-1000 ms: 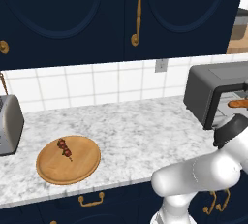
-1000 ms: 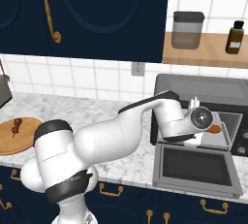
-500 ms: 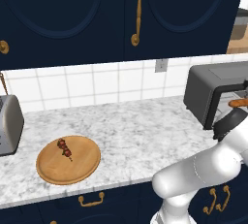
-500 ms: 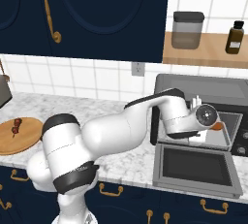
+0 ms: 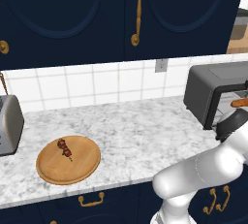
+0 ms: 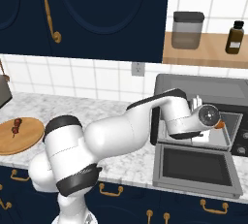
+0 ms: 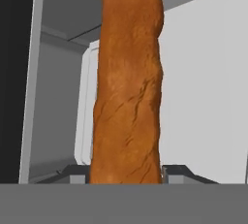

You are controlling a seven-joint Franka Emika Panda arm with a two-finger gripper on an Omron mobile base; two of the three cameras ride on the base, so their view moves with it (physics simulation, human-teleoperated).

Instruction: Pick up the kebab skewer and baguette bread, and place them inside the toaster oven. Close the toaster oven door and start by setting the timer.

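Both of our gripper (image 7: 126, 172) fingertips flank the baguette (image 7: 128, 82) inside the toaster oven (image 6: 203, 99); we cannot tell whether they pinch it.

Rough-crusted baguette bread (image 7: 128, 87); matt grey metal toaster oven (image 5: 206, 85).

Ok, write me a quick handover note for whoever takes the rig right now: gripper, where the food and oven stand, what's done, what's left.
Gripper: at the mouth of the toaster oven, baguette bread between its fingers; whether it is gripped or being released is unclear.
Toaster oven door: folded down, open.
Kebab skewer: lying on the round wooden board on the counter.
Done: baguette carried to the oven.
Left: release baguette inside, fetch skewer, load it, close door, set timer.
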